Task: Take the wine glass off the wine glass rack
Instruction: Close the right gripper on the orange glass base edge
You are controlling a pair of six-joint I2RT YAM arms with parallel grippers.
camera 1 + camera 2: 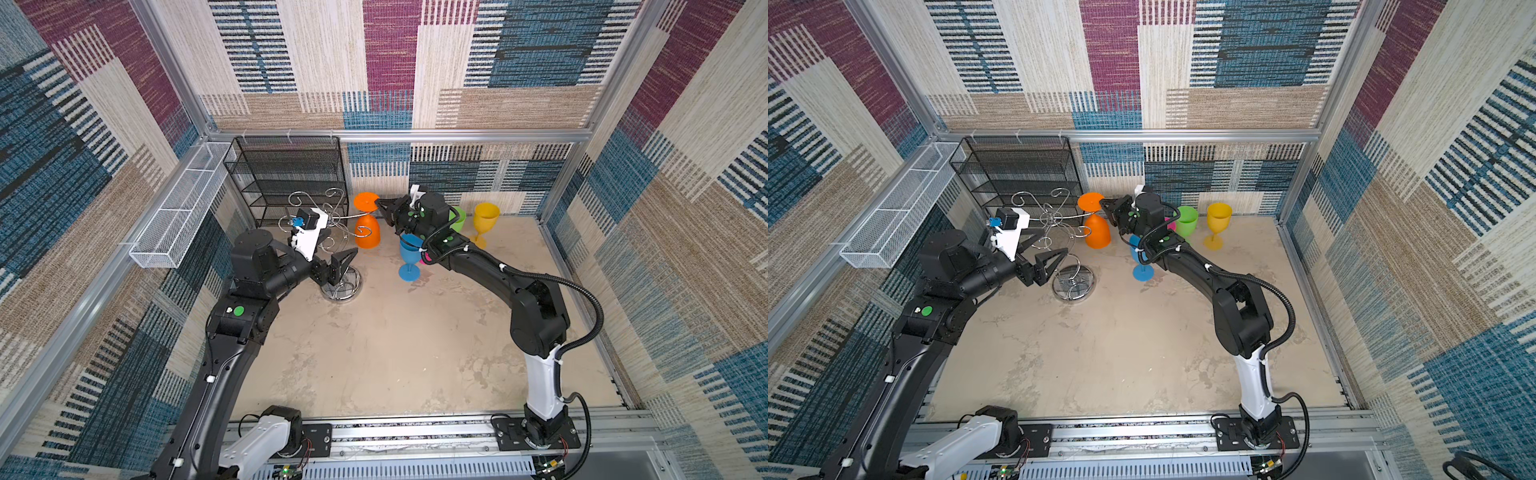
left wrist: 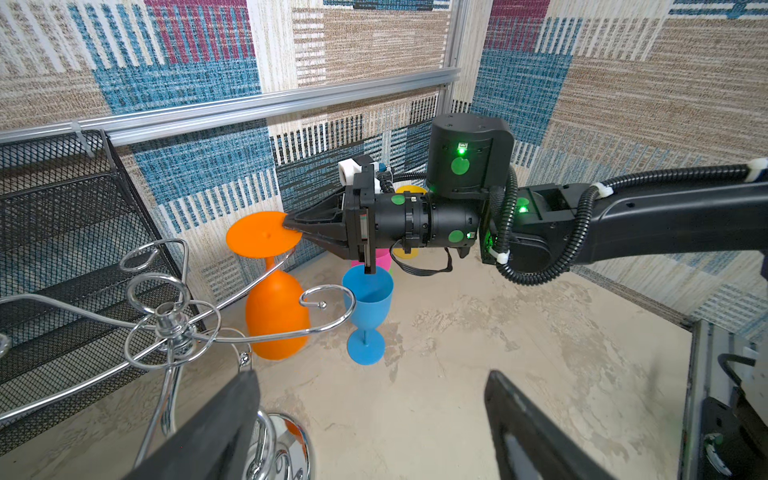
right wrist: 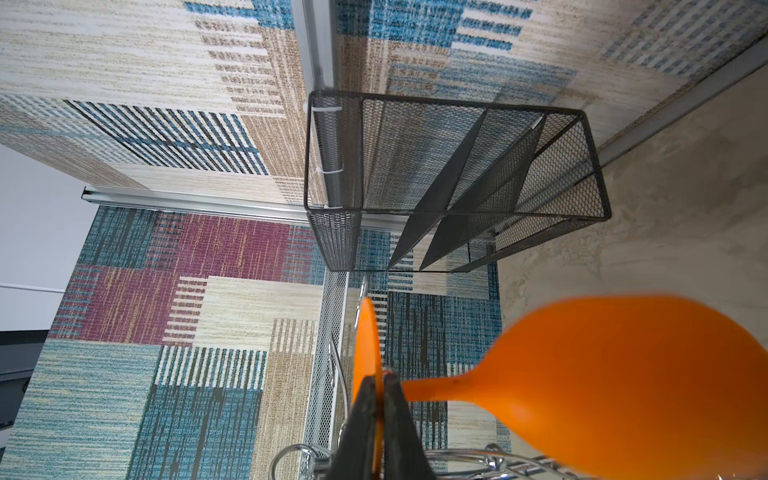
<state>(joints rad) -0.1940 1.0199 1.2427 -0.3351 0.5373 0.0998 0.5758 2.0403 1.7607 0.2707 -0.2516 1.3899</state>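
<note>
Slippage looked likely: right claw (image 2: 287, 223) pinched only the orange wine glass (image 2: 276, 320) foot, hung on the wine glass rack (image 2: 170, 322); left claw (image 2: 370, 380) gaped.

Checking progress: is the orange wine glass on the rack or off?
On it: the orange wine glass hangs bowl-down from the wine glass rack, right claw shut on its foot.

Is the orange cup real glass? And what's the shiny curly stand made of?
The orange wine glass is probably plastic, not glass: solid colour, fairly matte, and you can't see through it. The wine glass rack looks like chromed metal wire: thin bent rods, mirror-bright, with a shiny round base. That's judged by look alone.
</note>
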